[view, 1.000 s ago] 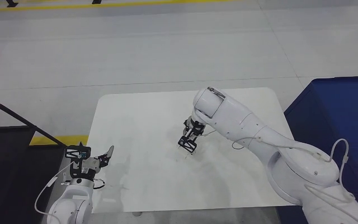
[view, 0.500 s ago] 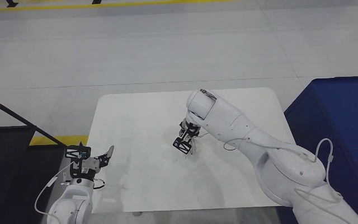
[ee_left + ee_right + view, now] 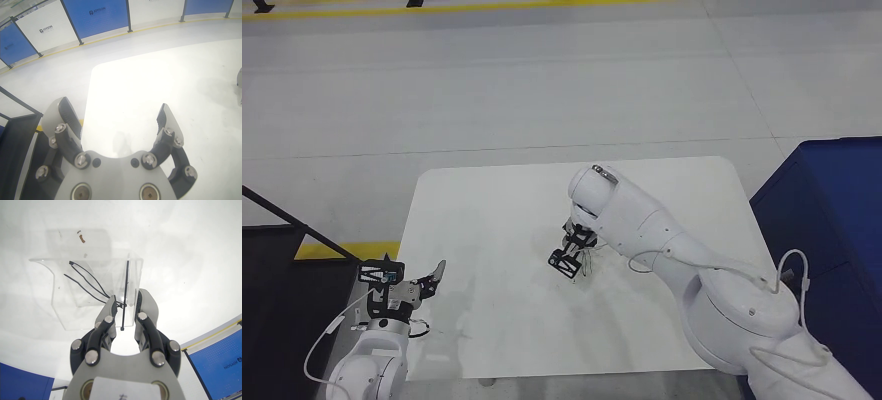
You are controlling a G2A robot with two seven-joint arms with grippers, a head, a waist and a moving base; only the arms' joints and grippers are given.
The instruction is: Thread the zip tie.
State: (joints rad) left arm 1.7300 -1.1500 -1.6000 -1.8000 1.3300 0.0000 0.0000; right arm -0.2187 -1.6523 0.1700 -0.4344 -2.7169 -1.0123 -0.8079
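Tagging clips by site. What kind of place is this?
Probably an industrial test cell or lab floor, not a home. A plain white table stands on a pale coated floor marked with a yellow line, fenced by blue-and-white partition panels on black posts.

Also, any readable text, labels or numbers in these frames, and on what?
White barrier panel: logo plus one brand word, legible; not transcribed.
Middle blue barrier panel: same mark.
Left blue barrier panel: too faint to read.
Blue panel in right wrist view: same mark, upside down.
Wrist label: cut off, unreadable.
No numbers elsewhere.
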